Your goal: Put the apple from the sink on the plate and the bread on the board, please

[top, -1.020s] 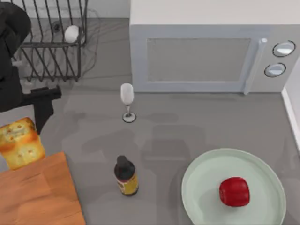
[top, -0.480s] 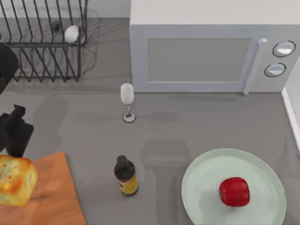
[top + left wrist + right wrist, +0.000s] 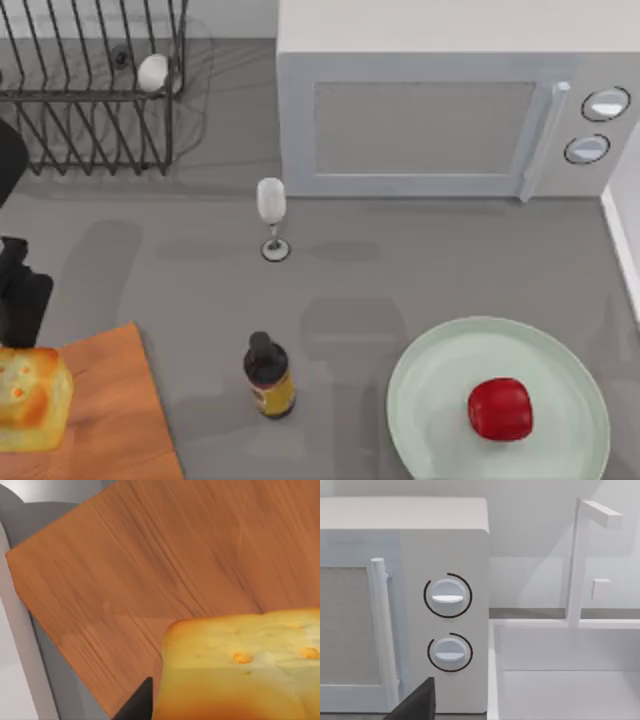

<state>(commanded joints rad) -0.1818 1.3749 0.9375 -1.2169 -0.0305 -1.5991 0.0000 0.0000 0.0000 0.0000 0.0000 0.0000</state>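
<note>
Fingers (image 3: 20, 395) grip one bread (image 3: 30, 398) | one apple (image 3: 500, 408) on plate (image 3: 560, 370)

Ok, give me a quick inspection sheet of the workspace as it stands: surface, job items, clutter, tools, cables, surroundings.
Surface: grey countertop, flat, no spills seen.
Job's things: apple lies on the plate; bread is over the board at the table's left, contact not clear.
Clutter: dark bottle and wine glass stand mid-table; small white object in the wire rack.
Tools: left tool at the left edge by the bread, one dark finger beside it; right tool's dark fingertip faces the microwave.
Cables: nothing seen.
Surroundings: white sink beside the microwave.
</note>
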